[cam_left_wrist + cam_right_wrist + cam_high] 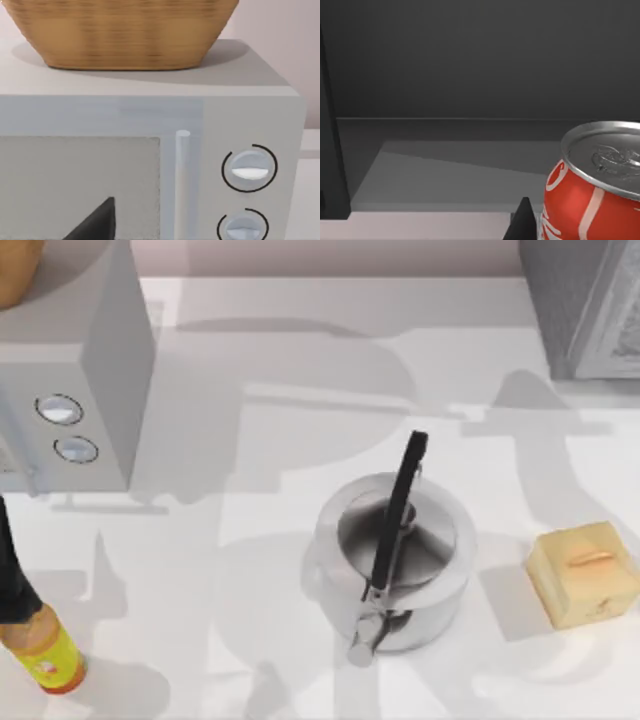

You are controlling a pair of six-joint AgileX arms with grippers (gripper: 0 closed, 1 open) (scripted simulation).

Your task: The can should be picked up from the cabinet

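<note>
Your right pincer [522, 222] sits at the mouth of the dark cabinet [470, 65], up at the can [592, 190], which is off the cabinet floor and in front of its edge. You cannot tell whether the pincer is wide or narrow. I judge this the drawing-out step: next, carry the can clear of the cabinet. The left pincer [95, 220], state untellable, idles facing the microwave [150, 115] at the surface's left edge. Count one can, one cabinet, one steel pot [395, 560], one tan cube [583, 573], one orange bottle [50, 655], one basket [125, 30].
</note>
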